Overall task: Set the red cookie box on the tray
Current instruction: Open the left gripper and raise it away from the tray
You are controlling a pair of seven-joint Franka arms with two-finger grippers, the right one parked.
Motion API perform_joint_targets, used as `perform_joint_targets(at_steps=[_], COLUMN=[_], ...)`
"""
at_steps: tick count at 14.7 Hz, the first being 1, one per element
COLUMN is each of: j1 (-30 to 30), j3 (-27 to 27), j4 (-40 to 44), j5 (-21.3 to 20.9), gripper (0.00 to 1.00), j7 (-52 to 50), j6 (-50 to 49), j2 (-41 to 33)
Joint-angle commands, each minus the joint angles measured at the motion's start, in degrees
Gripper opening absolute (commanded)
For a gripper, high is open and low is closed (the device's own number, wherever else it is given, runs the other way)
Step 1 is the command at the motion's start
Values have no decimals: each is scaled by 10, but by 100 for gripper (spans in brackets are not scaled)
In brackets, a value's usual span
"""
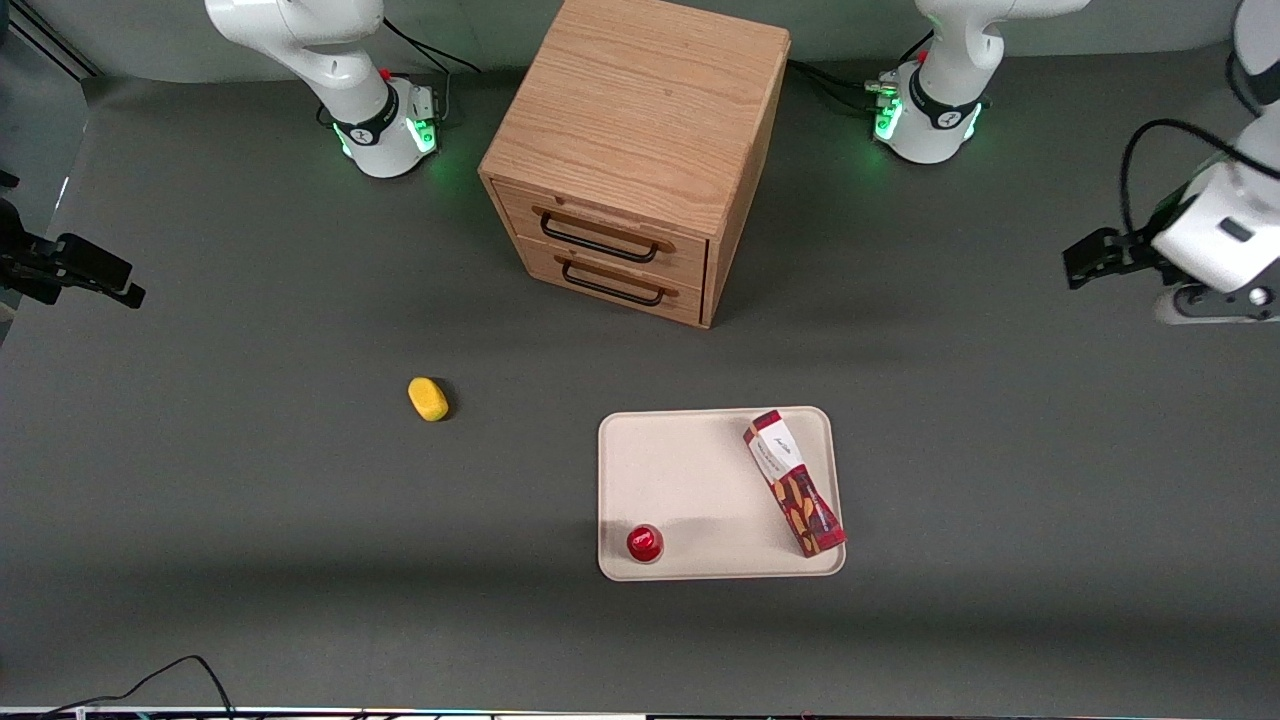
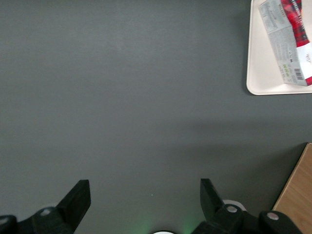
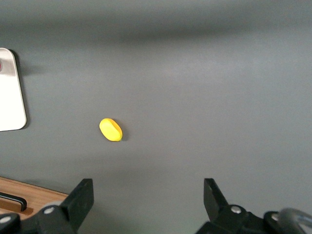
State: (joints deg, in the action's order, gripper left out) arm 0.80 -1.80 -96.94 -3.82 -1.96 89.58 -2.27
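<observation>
The red cookie box (image 1: 795,482) lies flat and slanted on the cream-white tray (image 1: 690,470), along the tray's edge toward the working arm's end, its white label end pointing away from the front camera. The left wrist view shows the box (image 2: 287,39) resting inside a corner of the tray (image 2: 261,63). My gripper (image 1: 1075,262) hangs high above the bare table at the working arm's end, well apart from the tray and farther from the front camera than it. The gripper (image 2: 144,187) is open, with only grey tabletop between its fingers.
A small round red can (image 1: 644,543) stands on the tray's near corner toward the parked arm. A two-drawer wooden cabinet (image 1: 640,150) stands farther from the camera than the tray; its corner (image 2: 298,195) shows at the wrist. A yellow lump (image 1: 428,398) lies toward the parked arm's end.
</observation>
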Motion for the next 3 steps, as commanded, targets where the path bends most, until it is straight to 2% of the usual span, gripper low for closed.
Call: perform_joint_targets(at_steps=[1, 3], j1=[2, 2], j3=[16, 19], j4=[-6, -4], j5=[7, 7], gripper=[100, 100], j7=[44, 49], j6=[10, 5], j2=[-12, -12])
